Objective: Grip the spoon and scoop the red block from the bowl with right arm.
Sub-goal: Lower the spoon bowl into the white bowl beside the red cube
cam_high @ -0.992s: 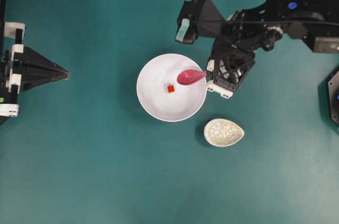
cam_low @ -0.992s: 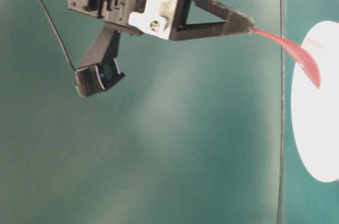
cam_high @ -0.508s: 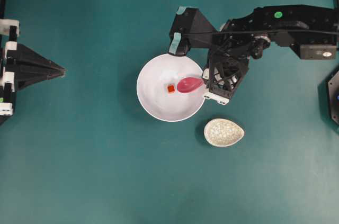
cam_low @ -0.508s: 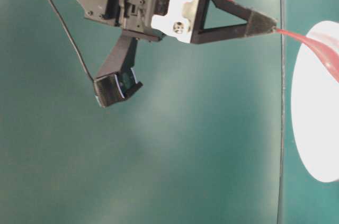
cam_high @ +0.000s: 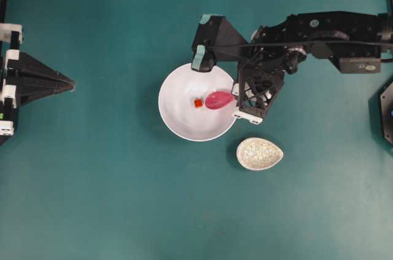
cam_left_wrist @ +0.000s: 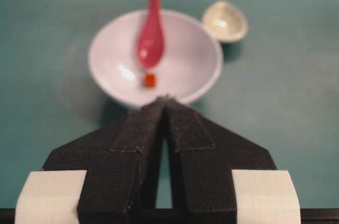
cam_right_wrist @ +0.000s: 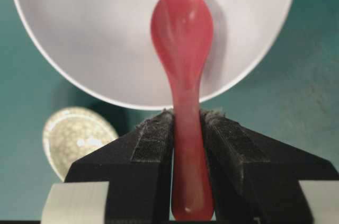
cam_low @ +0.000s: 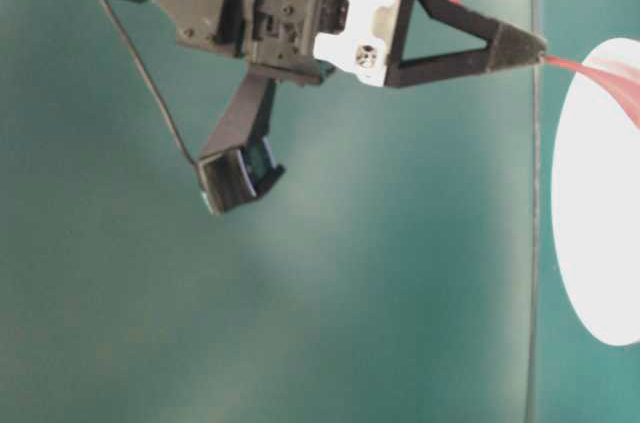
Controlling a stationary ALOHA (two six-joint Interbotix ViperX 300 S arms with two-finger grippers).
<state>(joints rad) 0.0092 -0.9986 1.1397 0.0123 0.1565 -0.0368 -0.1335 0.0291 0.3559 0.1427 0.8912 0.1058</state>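
Holding the spoon (cam_right_wrist: 183, 70) by its handle, right end effector (cam_right_wrist: 186, 123) clenched on it.
Scoop inside bowl (cam_high: 178, 118); red block (cam_high: 198, 103) just beyond scoop's tip; left end effector (cam_left_wrist: 167, 105) clenched, empty.

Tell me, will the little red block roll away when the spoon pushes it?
Probably not roll: the red block looks like a cube with flat faces, so it should slide rather than roll. It is far smaller than the scoop of the spoon, so it likely weighs little and may skid ahead. The bowl looks smooth and curved, which might nudge it back toward the middle.
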